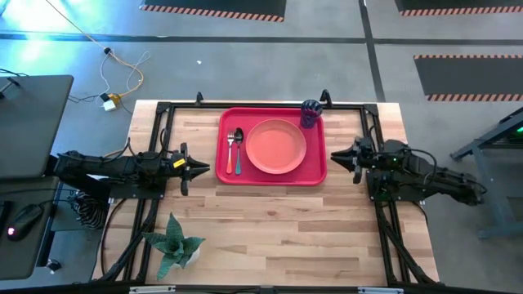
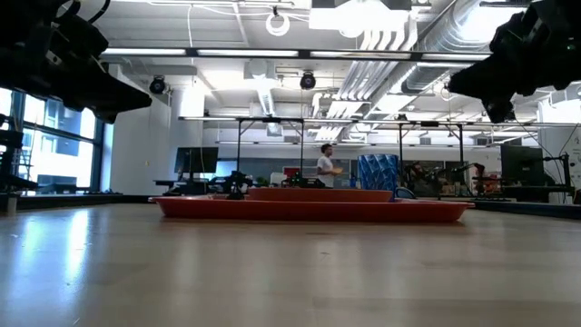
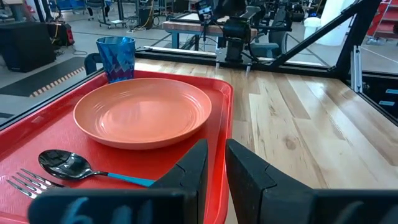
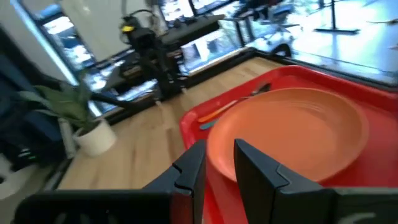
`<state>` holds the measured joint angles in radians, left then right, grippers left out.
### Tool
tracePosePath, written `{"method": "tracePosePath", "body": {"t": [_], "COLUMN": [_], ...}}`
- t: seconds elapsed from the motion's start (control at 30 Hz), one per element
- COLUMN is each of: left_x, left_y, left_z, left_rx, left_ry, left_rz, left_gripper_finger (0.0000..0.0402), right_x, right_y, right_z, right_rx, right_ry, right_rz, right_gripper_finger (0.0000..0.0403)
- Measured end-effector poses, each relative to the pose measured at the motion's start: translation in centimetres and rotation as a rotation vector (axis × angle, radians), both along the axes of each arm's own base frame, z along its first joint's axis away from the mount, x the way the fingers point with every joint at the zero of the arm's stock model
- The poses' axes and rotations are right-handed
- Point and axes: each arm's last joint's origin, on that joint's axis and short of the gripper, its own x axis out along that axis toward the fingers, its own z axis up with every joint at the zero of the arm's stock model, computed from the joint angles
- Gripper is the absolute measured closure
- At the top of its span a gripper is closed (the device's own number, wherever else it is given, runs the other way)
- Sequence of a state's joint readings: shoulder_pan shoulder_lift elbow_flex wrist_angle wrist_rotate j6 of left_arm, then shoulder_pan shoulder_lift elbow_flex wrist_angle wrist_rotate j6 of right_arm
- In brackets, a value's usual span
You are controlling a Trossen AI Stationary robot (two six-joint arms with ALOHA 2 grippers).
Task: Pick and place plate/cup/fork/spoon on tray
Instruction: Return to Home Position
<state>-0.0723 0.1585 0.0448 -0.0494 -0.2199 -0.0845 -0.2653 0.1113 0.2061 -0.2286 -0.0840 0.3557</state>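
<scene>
Pincers on both arms are hanging empty above the wooden bench (image 1: 286,237). The left pincer (image 1: 198,170) is hovering just beside the left edge of the large red rectangular plastic tray (image 1: 270,181), parted by only a narrow slit and gripping nothing. The right pincer (image 1: 335,157) is hovering just off the opposite edge, likewise barely parted and empty.

Nearest the left pincer, the small fork with silver tines and a slim orange handle (image 1: 230,153) and the small spoon with a dark shiny bowl and a light-blue handle (image 1: 239,155) are lying side by side on the tray floor. Both are probably light, stiff and slick, and they are sitting very low. The handle, pinched across its middle, is looking like the safest hold.

Beside them, the round salmon-pink flat plate (image 1: 276,147) is resting in the tray's middle. It is looking rigid, glossy and fairly light, so only the slight rim is offering a grip, and it may slide between the pads.

In the far corner nearer the right arm, the small dark blue-purple tumbler cup (image 1: 310,113) is standing upright, apart from the plate. It is likely light and easy to tip, best clasped across its wall, low down.

With all four pieces lying on the tray, each is still left to grasp.
</scene>
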Motion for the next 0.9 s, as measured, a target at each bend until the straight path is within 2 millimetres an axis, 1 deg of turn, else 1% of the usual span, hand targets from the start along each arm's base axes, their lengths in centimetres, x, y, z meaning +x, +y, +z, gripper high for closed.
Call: {"method": "tracePosePath", "body": {"t": [0.1, 0.33, 0.53, 0.9], "left_x": [0.0, 0.0, 0.0, 0.0], "left_y": [0.0, 0.0, 0.0, 0.0], "left_z": [0.0, 0.0, 0.0, 0.0], "left_rx": [0.000, 0.000, 0.000, 0.000], "left_ry": [0.000, 0.000, 0.000, 0.000], "left_rz": [0.000, 0.000, 0.000, 0.000], "left_gripper_finger": [0.0355, 0.0355, 0.0355, 0.0355], "right_x": [0.1, 0.2, 0.2, 0.2], "right_y": [0.1, 0.2, 0.4, 0.4], "right_z": [-1.0, -2.9, -3.0, -3.1], "right_rx": [0.011, 0.026, 0.005, 0.018], "right_ry": [-0.026, -0.047, -0.048, -0.046], "right_rz": [0.048, 0.092, 0.133, 0.128], "right_gripper_finger": [0.0329, 0.0329, 0.0329, 0.0329]}}
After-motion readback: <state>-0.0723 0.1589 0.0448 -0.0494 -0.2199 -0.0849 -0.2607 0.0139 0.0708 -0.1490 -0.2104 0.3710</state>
